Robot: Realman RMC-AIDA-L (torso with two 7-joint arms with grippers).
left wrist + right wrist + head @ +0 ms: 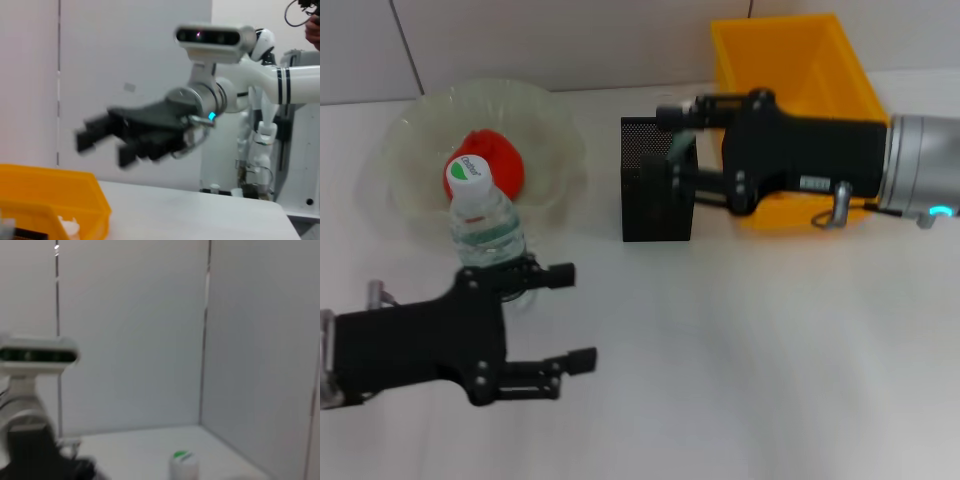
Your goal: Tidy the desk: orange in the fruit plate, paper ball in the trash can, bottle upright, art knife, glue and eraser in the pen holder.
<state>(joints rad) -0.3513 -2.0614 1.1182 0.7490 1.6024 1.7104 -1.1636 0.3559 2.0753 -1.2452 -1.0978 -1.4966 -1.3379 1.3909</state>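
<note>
The bottle [485, 225] stands upright with its green-and-white cap [182, 458] up, at the near edge of the clear fruit plate [555, 125]. The orange [495, 160] lies in that plate. My left gripper [570, 318] is open just in front of the bottle, which is outside its fingers. My right gripper [678, 147] hangs open over the black mesh pen holder [650, 200]; a pale grey-green shape I cannot identify shows between its fingers at the rim. In the left wrist view the right gripper [107, 145] shows nothing held. The yellow trash can [790, 60] stands behind it.
Something white lies inside the yellow trash can [50, 195]. The pen holder stands close against the can's left side. White walls close off the back of the white table [740, 380].
</note>
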